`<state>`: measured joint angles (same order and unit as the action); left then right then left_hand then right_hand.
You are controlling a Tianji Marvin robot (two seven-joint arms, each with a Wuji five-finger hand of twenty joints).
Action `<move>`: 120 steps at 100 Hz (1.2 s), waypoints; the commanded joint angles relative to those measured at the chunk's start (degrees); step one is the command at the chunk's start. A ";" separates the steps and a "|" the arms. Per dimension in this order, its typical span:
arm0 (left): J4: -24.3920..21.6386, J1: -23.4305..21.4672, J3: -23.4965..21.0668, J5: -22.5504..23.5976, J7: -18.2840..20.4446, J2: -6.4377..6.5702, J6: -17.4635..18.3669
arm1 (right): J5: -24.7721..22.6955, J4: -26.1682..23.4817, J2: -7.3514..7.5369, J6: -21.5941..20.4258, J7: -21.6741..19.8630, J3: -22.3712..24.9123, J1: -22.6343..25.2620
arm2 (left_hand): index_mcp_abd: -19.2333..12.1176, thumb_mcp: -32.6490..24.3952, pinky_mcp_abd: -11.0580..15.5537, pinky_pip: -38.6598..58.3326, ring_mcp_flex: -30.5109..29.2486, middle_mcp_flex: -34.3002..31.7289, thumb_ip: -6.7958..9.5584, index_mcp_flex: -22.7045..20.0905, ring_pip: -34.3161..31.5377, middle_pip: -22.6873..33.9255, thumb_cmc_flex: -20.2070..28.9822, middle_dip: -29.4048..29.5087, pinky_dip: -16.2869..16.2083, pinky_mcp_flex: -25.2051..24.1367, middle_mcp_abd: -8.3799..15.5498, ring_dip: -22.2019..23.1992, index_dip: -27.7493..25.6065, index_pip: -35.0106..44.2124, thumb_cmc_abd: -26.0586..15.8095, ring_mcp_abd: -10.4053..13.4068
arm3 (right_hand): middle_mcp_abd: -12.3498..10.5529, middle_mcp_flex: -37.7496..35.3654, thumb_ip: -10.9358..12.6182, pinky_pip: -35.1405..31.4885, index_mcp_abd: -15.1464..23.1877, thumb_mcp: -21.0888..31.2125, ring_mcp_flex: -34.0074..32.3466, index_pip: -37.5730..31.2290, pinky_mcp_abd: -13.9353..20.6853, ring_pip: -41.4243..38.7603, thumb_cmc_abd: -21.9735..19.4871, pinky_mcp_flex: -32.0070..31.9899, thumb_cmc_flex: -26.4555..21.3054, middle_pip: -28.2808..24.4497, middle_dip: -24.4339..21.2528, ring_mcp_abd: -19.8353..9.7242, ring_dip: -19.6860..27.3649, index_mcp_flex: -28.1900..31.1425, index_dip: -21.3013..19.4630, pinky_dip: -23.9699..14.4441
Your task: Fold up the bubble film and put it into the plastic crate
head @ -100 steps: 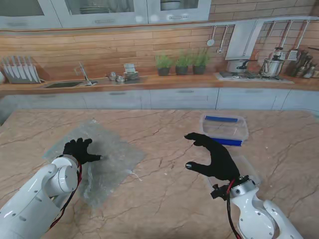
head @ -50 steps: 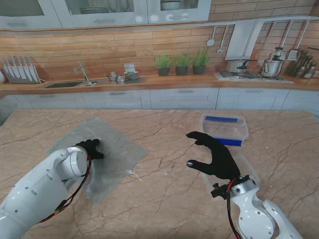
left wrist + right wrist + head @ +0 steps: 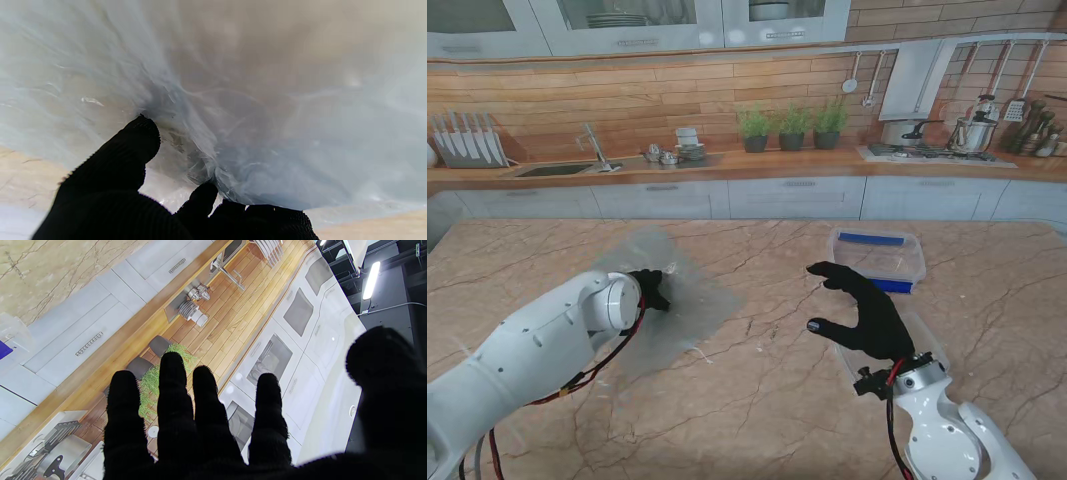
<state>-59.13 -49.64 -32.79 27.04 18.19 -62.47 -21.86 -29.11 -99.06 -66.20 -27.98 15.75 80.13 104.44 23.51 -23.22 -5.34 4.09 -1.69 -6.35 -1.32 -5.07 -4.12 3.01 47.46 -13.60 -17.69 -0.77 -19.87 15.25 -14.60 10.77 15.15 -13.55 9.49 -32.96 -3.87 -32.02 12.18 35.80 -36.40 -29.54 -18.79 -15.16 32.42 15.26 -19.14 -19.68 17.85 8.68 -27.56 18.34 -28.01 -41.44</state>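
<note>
Stand view: the bubble film (image 3: 677, 300) is seen lifted and blurred at the table's (image 3: 757, 400) left half, where a second ago it was lying flat and spread; the left hand (image 3: 649, 288) has been carried rightward and farther from me with it; left wrist view: film bunched and pinched between thumb and curled fingers (image 3: 200, 200), folds radiating from the grip; a fold is judged under way, sheet being drawn over itself, not yet creased; right hand (image 3: 862, 310) held raised over the table, unchanged, fingers (image 3: 173, 390) spread and empty; plastic crate (image 3: 877, 258) stands right of centre, well apart from the film, nothing seen in it
</note>
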 commanded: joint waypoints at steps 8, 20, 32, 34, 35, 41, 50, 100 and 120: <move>-1.04 -2.57 1.09 -5.58 1.01 -3.13 1.41 | 0.52 -0.29 -0.33 -1.03 0.13 0.13 0.64 | -15.29 2.17 -0.42 0.76 -1.00 -3.52 0.10 -6.36 -1.70 7.29 1.68 -1.85 -1.47 0.32 6.50 0.81 -2.95 8.61 -0.29 -0.23 | -0.67 -0.50 0.45 -1.18 0.75 -0.32 -0.50 1.18 1.37 -0.39 -1.85 -0.71 3.09 1.23 0.71 -0.74 -0.65 0.19 0.56 -1.06; -3.82 -2.44 3.09 -4.62 3.13 -2.23 3.55 | 0.59 -0.34 -0.39 -1.64 0.33 0.38 0.92 | -15.30 4.07 -2.35 1.96 -1.42 -3.60 0.14 -6.15 -3.28 8.01 1.89 -2.09 -2.94 1.39 6.51 1.51 -2.91 8.41 -1.46 -1.02 | -0.63 -0.57 0.46 -1.18 0.75 -0.41 -0.50 1.19 1.48 -0.39 -2.18 -0.69 3.24 1.25 0.71 -0.77 -0.65 0.26 0.57 -1.10; -8.27 -4.48 2.29 -2.75 4.04 -0.89 5.55 | 0.63 -0.33 -0.49 -2.00 0.71 0.59 1.16 | -15.76 4.69 -2.84 2.35 -1.83 -3.84 0.17 -6.71 -4.12 8.43 2.19 -2.19 -3.60 1.69 6.35 1.69 -2.98 8.52 -1.51 -1.33 | -0.61 -0.63 0.50 -1.17 0.79 -0.45 -0.54 1.21 1.43 -0.41 -2.54 -0.71 3.33 1.28 0.71 -0.71 -0.68 0.34 0.58 -1.14; -8.98 -4.79 2.19 -2.25 4.31 -0.61 5.97 | 0.65 -0.34 -0.50 -2.05 0.76 0.62 1.20 | -15.82 4.78 -2.87 2.39 -1.82 -3.82 0.17 -6.72 -4.20 8.46 2.18 -2.20 -3.68 1.71 6.35 1.69 -2.99 8.51 -1.60 -1.33 | -0.58 -0.68 0.50 -1.17 0.80 -0.47 -0.57 1.21 1.42 -0.42 -2.61 -0.69 3.36 1.27 0.71 -0.73 -0.68 0.36 0.58 -1.15; -9.36 -4.95 2.14 -1.95 4.44 -0.46 6.22 | 0.65 -0.35 -0.51 -2.06 0.79 0.62 1.21 | -15.82 4.84 -2.90 2.42 -1.82 -3.85 0.17 -6.76 -4.25 8.50 2.19 -2.20 -3.72 1.74 6.36 1.69 -3.00 8.53 -1.59 -1.43 | -0.55 -0.68 0.51 -1.15 0.76 -0.46 -0.56 1.23 1.46 -0.41 -2.65 -0.73 3.35 1.28 0.71 -0.73 -0.68 0.32 0.58 -1.15; -11.38 -5.98 1.68 -0.14 5.14 0.39 8.05 | 0.66 -0.42 -0.55 -2.09 0.96 0.62 1.29 | -15.82 5.16 -3.07 2.55 -1.98 -3.99 0.15 -6.93 -4.58 8.66 2.11 -2.22 -3.94 1.96 6.26 1.74 -3.05 8.59 -1.69 -1.51 | -0.54 -0.73 0.53 -1.19 0.66 -0.53 -0.58 1.26 1.42 -0.42 -2.82 -0.66 3.44 1.29 0.71 -0.76 -0.69 0.38 0.60 -1.18; -14.49 -7.95 0.29 1.94 6.23 1.49 10.14 | 0.64 -0.44 -0.58 -2.25 1.12 0.70 1.39 | -15.70 5.69 -3.39 2.68 -2.11 -4.17 0.08 -7.10 -5.08 8.77 1.93 -2.19 -4.20 2.20 6.21 1.78 -3.11 8.61 -2.04 -1.62 | -0.49 -0.79 0.57 -1.18 0.71 -0.55 -0.68 1.29 1.45 -0.45 -2.89 -0.68 3.41 1.31 0.71 -0.65 -0.72 0.41 0.62 -1.21; -22.53 -16.18 -5.86 8.42 6.26 3.58 20.44 | 1.07 -0.09 -0.55 -2.25 0.75 0.65 1.21 | -16.22 8.86 -4.25 3.15 -2.46 -4.45 0.08 -7.86 -6.79 8.90 2.74 -2.06 -5.40 3.31 6.40 1.64 -3.38 8.43 -3.30 -1.90 | -0.41 -0.85 0.70 -1.09 0.67 -0.85 -0.58 1.45 1.43 -0.41 -4.07 -0.75 3.64 1.49 0.68 -0.71 -0.77 0.64 0.68 -1.33; -22.74 -16.21 -5.73 9.48 3.82 3.07 21.52 | 1.29 0.08 -0.50 -2.19 0.42 0.60 1.05 | -16.28 9.51 -4.30 3.03 -2.49 -4.35 0.08 -7.94 -7.25 9.07 2.56 -2.03 -5.45 3.54 6.45 1.55 -3.58 8.79 -3.65 -1.84 | -0.32 -0.92 0.77 -1.03 0.64 -0.98 -0.54 1.48 1.41 -0.39 -4.58 -0.79 3.62 1.53 0.67 -0.57 -0.79 0.76 0.69 -1.37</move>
<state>-81.51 -65.47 -39.02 36.95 22.00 -58.75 -0.39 -27.99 -98.93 -66.54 -30.11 16.34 80.89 105.43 9.95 -15.52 -8.59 6.95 -3.62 -10.18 -1.34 -12.58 -10.26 10.61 48.72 -15.04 -22.27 2.84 -16.55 15.97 -17.21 17.07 13.24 -14.20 9.49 -32.96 -4.16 -32.02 12.18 35.78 -36.44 -28.97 -18.78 -15.16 30.17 15.25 -17.82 -19.64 17.85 8.68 -27.59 18.43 -27.53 -41.46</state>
